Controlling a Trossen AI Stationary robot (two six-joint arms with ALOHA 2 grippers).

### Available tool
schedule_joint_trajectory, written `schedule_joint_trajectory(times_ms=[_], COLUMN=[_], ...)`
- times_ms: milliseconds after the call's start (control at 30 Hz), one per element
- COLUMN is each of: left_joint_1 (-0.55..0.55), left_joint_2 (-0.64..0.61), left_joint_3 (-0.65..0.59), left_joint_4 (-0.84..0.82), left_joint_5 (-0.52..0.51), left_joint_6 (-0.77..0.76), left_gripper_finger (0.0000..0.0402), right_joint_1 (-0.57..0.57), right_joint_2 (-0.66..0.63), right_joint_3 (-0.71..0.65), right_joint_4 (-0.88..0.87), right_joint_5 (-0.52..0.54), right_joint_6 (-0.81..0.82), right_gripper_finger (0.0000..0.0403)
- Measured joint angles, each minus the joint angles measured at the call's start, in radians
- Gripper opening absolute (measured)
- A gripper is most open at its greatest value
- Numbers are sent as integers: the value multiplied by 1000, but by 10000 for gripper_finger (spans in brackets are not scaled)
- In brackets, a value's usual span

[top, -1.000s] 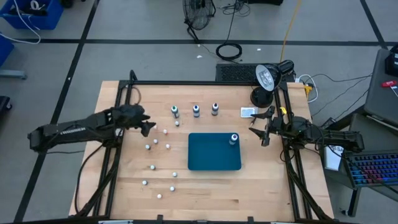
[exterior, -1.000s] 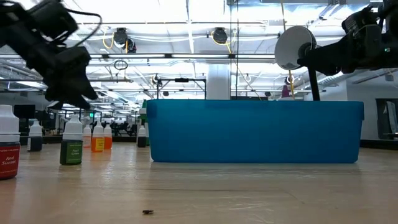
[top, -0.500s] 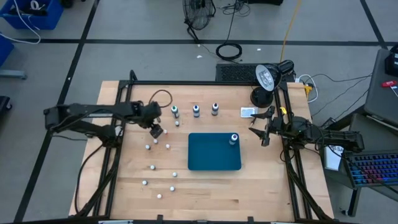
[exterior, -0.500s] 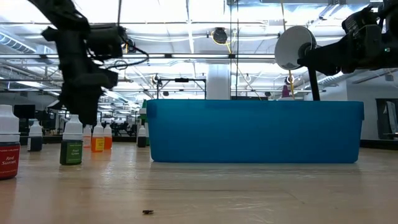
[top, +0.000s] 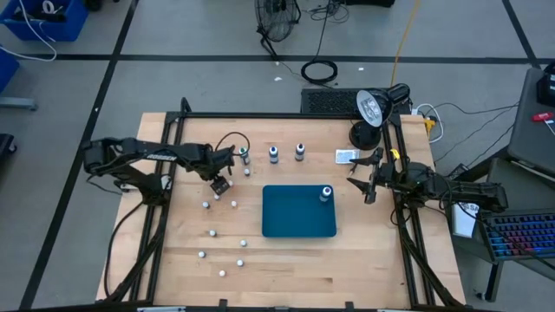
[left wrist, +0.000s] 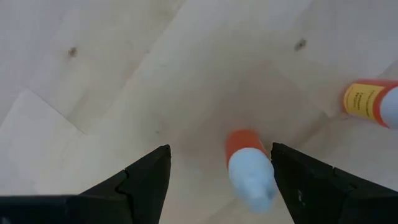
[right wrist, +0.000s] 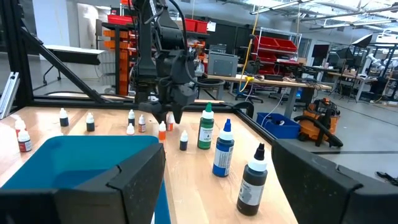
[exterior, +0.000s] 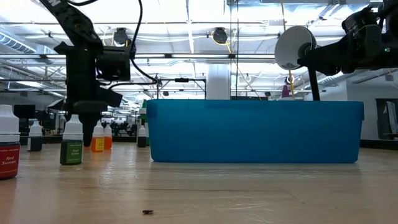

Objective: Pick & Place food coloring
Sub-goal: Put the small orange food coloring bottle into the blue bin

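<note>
Now the left tool [top: 220,185] hangs left of centre in the high view, pointing straight down at the counter [top: 286,260], its two dark fingers [left wrist: 146,177] spread wide and holding nothing. Between them, in the left wrist view, stands a small orange-bodied bottle [left wrist: 249,163] with a pale cap, upright, its long axis vertical and its tip pointing up toward the tool; neither finger touches it. Just beside it, at the right edge of that view, a second bottle with a yellow label [left wrist: 372,102] shows partly. In the low view the same tool [exterior: 87,134] hangs at left, its tip down among the bottles, close behind a green-labelled one [exterior: 71,144]. More small white-capped bottles [top: 213,232] stand scattered on the counter below and left of centre in the high view, all upright. Above centre, three larger bottles stand in a row: green [top: 244,155], blue [top: 273,154] and dark [top: 300,152], caps pointing up. Right of centre lies the blue tray [top: 295,221], with one food coloring bottle [top: 325,194] standing upright in its upper right corner. At right the right tool [top: 368,182] waits near the counter's edge, well apart from the tray; its fingers [right wrist: 134,180] are spread and hold nothing.
</note>
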Motion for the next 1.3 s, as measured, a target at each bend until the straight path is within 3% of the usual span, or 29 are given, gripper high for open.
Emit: schedule_joint_trajectory(times_ms=[1300], left_joint_1=[0], left_joint_2=[-1], left_joint_3=[60], left_joint_4=[-77], left_joint_5=[21], left_joint_6=[21], left_gripper_finger=[273], right_joint_1=[0], right_joint_2=[0], right_joint_3=[0], right_joint_4=[0], right_joint_5=[0], right_joint_6=[0], right_gripper_finger=[283])
